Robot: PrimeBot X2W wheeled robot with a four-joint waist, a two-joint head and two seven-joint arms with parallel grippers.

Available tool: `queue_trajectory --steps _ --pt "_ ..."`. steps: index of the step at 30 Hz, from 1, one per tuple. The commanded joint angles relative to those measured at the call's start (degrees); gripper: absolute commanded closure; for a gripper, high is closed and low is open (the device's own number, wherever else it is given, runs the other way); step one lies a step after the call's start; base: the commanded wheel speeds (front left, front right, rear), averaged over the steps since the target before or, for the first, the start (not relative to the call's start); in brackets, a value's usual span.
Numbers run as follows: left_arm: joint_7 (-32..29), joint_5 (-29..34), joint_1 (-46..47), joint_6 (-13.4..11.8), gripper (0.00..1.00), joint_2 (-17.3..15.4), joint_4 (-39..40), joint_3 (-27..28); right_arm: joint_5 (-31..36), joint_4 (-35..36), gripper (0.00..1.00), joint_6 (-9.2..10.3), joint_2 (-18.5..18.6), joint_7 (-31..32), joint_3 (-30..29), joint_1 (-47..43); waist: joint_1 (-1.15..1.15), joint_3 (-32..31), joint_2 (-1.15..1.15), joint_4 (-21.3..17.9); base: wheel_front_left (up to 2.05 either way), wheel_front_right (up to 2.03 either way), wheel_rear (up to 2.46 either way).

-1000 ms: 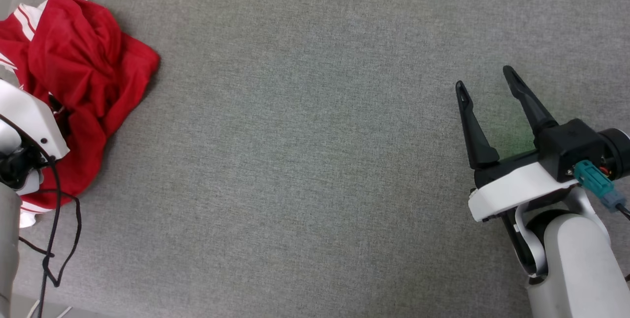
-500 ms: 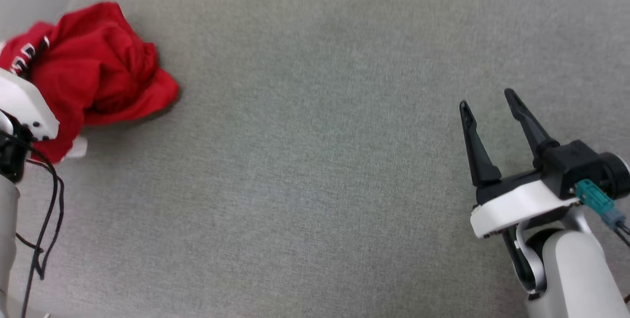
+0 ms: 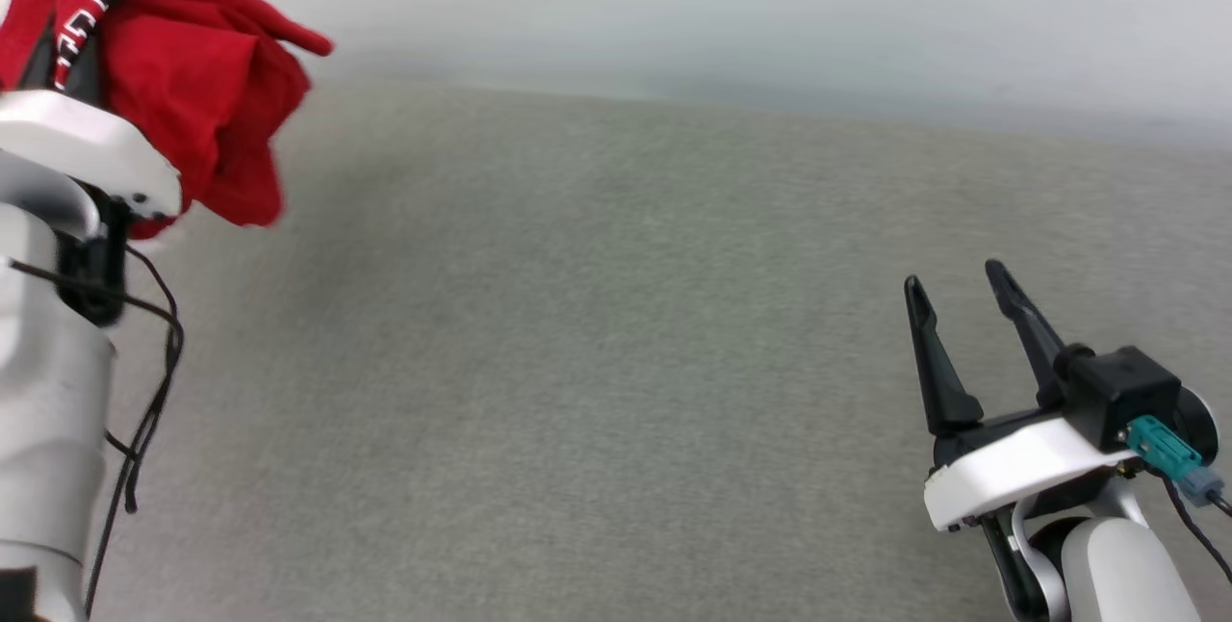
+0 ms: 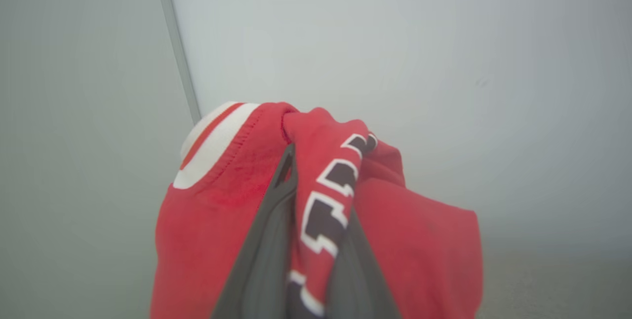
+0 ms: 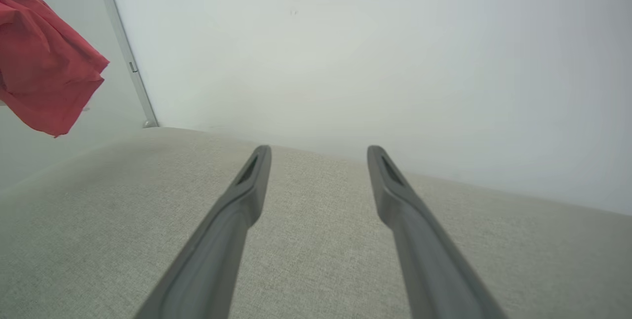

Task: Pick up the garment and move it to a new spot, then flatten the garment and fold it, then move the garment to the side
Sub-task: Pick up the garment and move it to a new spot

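Your left pincer [image 4: 316, 180] grips the garment [image 4: 207, 220], a bunched red top held up off the grey cloth surface [image 3: 616, 362] at the far left of the head view. In the left wrist view, the two dark fingers [image 4: 266, 250] stand close together with a fold of the cloth pinched between them. The rest drapes down both sides and hides most of the right-hand finger.

The pinched fold carries black lettering [image 4: 326, 200] outlined in white. It is creased and cut off, so you cannot read a word or a number from it. A white band with a red stripe [image 4: 212, 146] sits at the top left of the bundle. No brand mark or tag can be made out.

Your right pincer [image 3: 951, 275] is at the lower right of the head view, well apart from the garment, its fingers spread wide and holding nothing. Its wrist view looks along both fingers over the bare cloth surface towards a pale wall [image 5: 345, 52]. There a loose red corner of the garment [image 5: 39, 77] hangs in the air at the upper left, beside a thin grey strip [image 5: 128, 62] that runs down the wall.

A teal connector [image 3: 1160, 444] juts from the right wrist. A black cable [image 3: 144, 391] loops down beside the left forearm.
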State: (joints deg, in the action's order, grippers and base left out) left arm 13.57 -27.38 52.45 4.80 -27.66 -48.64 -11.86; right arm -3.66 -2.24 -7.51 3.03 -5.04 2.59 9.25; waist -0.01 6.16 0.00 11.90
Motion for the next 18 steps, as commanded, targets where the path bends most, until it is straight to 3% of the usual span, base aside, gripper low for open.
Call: queue_trajectory --steps 1,4,5,9,14,18 --pt "0.4 -0.4 -2.7 -0.1 1.00 1.5 2.2 -0.4 -0.7 0.0 0.00 0.04 -0.1 -0.2 -0.2 -1.5 0.01 -3.7 0.00 -4.6 0.00 0.00 0.00" --pt "0.5 -1.0 -5.6 -0.4 1.00 2.9 6.4 -0.8 -1.9 0.2 0.00 0.04 -0.1 0.2 -0.2 -2.8 0.01 -5.3 0.00 -7.7 0.00 0.00 0.00" --pt "-0.3 -1.6 -9.2 -0.6 1.00 4.9 11.4 -1.8 -2.4 0.7 0.00 0.04 -0.2 0.7 -0.6 -4.2 0.01 -6.1 0.00 -10.5 0.00 0.00 0.00" --pt "-1.8 -2.2 -13.7 -0.9 1.00 8.2 19.1 -4.0 -2.4 1.4 0.00 0.04 -0.1 1.5 -0.7 -5.6 0.01 -5.9 0.00 -13.9 0.00 0.00 0.00" --pt "-4.0 -2.2 -19.7 -1.6 1.00 12.1 27.5 -8.0 -3.2 2.7 0.00 0.04 -0.2 1.8 -0.5 -5.4 0.01 -3.2 0.00 -18.2 0.00 0.00 0.00" --pt "-6.5 -2.1 -25.3 -0.8 1.00 15.0 31.3 -13.2 -3.9 3.2 0.00 0.04 -0.2 1.3 -0.4 -4.2 0.01 1.1 0.00 -21.3 0.00 0.00 0.00"
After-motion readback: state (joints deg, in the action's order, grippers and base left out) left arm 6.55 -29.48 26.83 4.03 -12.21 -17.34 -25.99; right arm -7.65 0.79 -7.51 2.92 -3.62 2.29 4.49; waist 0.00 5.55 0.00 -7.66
